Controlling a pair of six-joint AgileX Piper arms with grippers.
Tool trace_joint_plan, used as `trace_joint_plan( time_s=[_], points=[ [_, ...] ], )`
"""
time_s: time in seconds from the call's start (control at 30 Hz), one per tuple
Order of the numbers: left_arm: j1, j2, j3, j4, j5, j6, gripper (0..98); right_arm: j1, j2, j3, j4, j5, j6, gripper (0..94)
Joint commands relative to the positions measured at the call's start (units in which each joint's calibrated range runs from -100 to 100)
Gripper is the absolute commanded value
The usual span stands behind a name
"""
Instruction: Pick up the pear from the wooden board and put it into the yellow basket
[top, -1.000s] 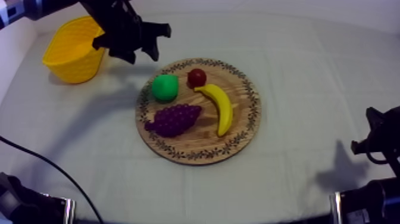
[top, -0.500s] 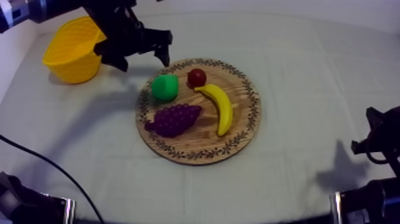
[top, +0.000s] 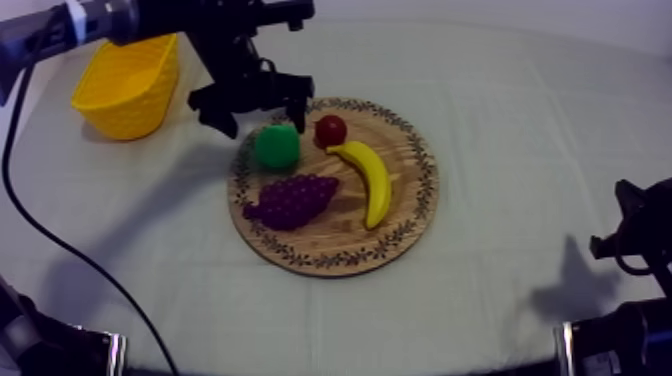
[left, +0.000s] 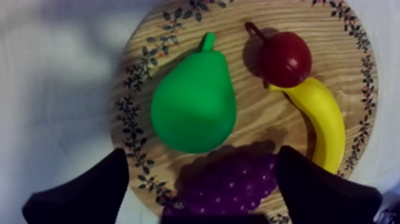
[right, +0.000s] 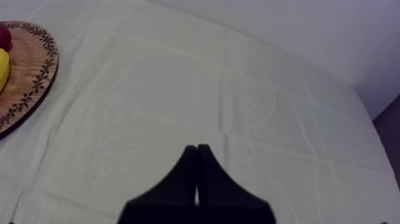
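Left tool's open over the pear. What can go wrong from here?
1. The grapes lie close beside the pear. One finger of the left tool hangs near them and may land on them on descent.
2. The small red fruit and banana sit close by, so a nudged pear might knock them.
3. The pear's rounded body may slip from the pinch.

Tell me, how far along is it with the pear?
Nothing finished yet: the pear lies on the board. In hand: the left gripper hangs open over it, not gripping. Left to do: close on it, lift it, drop it in the basket. The right gripper rests shut.
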Motion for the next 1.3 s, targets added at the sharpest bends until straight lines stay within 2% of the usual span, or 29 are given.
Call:
trace_joint_plan(
  time_s=[0.0, 0.4, 0.5, 0.7, 0.83, 0.97, 1.27],
  points=[
    [0.16, 2.58, -1.31, 0.03, 0.01, 0.05, 92.4, 0.02, 0.00, -0.02, 0.00, 0.09, 0.01, 0.4],
    [-0.50, 11.06, -6.60, 0.81, -0.07, 0.07, 89.3, 0.02, 0.00, -0.02, 0.00, 0.09, 0.01, 0.4],
    [-0.79, 12.11, -7.19, 0.84, -0.02, 0.03, 82.4, 0.02, 0.00, -0.02, 0.00, 0.09, 0.01, 0.4],
    [-0.95, 13.61, -8.18, 0.58, 0.70, 0.22, 58.1, 0.06, 0.00, -0.02, 0.00, 0.09, 0.01, 0.4],
    [-0.81, 14.37, -8.40, 0.50, 1.14, 0.40, 47.3, 0.09, 0.00, -0.02, 0.00, 0.09, 0.01, 0.4],
    [-0.64, 14.78, -8.56, 0.48, 1.45, 0.48, 41.8, 0.10, 0.00, -0.02, 0.00, 0.09, 0.01, 0.4],
    [-0.38, 9.02, -7.57, 0.35, 2.75, 0.25, 39.0, 0.14, 0.00, -0.02, 0.00, 0.09, 0.01, 0.4]
  ],
)
